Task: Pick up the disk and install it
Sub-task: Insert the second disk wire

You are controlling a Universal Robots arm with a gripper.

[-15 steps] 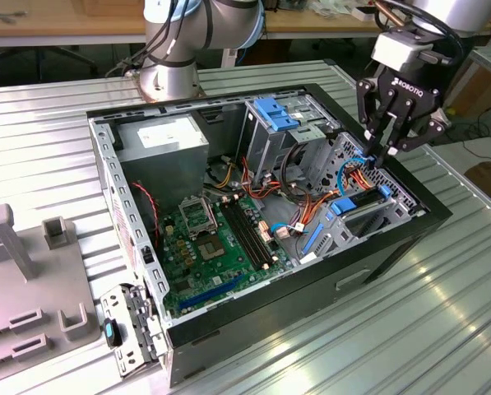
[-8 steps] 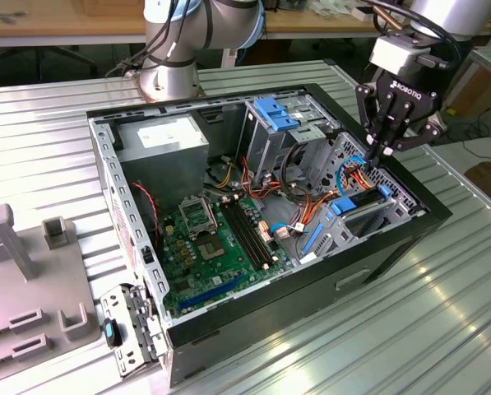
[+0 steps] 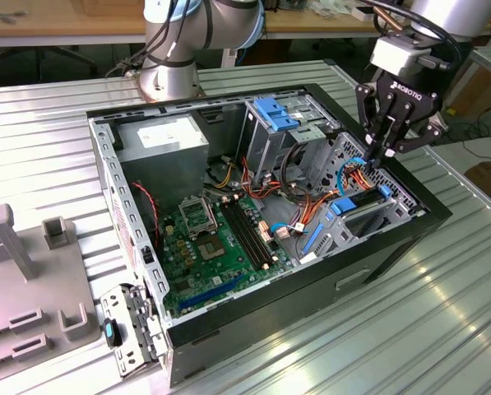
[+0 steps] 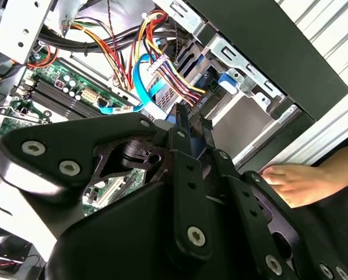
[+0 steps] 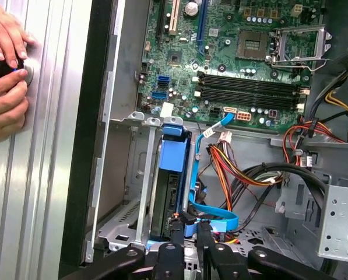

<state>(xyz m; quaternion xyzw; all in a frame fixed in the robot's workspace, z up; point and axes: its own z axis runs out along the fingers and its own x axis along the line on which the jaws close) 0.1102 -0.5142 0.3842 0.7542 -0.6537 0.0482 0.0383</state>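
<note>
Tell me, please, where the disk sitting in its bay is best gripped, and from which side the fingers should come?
Probably at the disk's exposed upper edge, coming straight down from above the open case. It stands on edge in the metal bay, so its broad faces are walled in and the narrow blue-framed edge is the free part. The gripper hangs over that edge's end, beside the blue ribbon cable, which crowds one side.

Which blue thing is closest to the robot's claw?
The blue ribbon cable, right at the end effector; the blue bracket sits farther off atop the drive cage.

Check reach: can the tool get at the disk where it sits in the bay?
Probably yes. The tool hangs right at the disk's end above the open case, with only loose cables beside it.
</note>
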